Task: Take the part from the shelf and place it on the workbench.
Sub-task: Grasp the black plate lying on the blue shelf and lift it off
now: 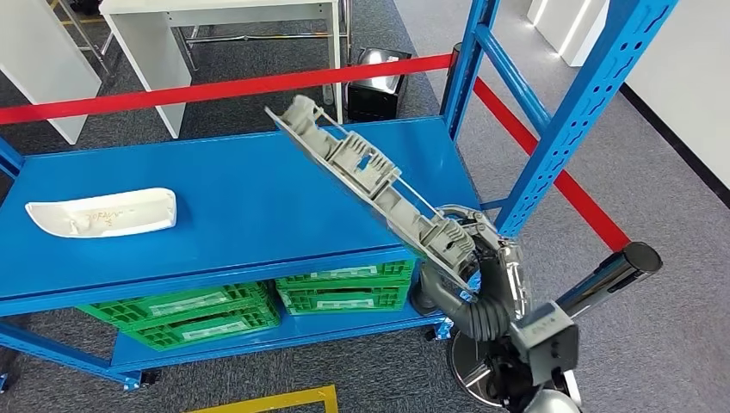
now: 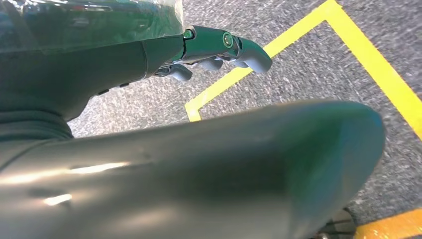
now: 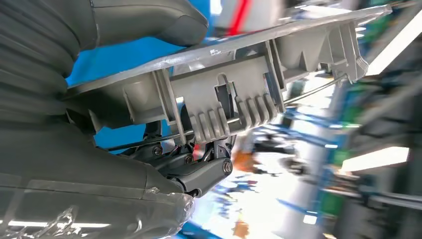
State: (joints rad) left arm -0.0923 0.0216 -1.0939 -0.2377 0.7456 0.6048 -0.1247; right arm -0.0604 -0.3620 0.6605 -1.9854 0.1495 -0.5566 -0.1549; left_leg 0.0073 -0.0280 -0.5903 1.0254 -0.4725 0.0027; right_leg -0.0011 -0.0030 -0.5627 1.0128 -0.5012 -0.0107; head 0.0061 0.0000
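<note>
My right hand [image 1: 484,255] grips one end of a long grey ribbed plastic part [image 1: 366,176], which slants up and to the left above the right end of the blue shelf [image 1: 258,198]. Close up in the right wrist view, the part [image 3: 234,94] lies across my right hand [image 3: 149,35], thumb on its flat face and dark fingers [image 3: 204,174] under its ribs. A white curved part [image 1: 103,212] lies on the shelf's left side. My left hand [image 2: 219,50] hangs over grey carpet with its fingers curled and nothing in them.
Blue shelf uprights [image 1: 585,112] rise at the right. Green crates [image 1: 344,288] sit on the lower level. A red barrier tape [image 1: 215,88] runs behind the shelf, with a white table [image 1: 215,26] beyond. Yellow floor lines [image 2: 298,35] mark the carpet.
</note>
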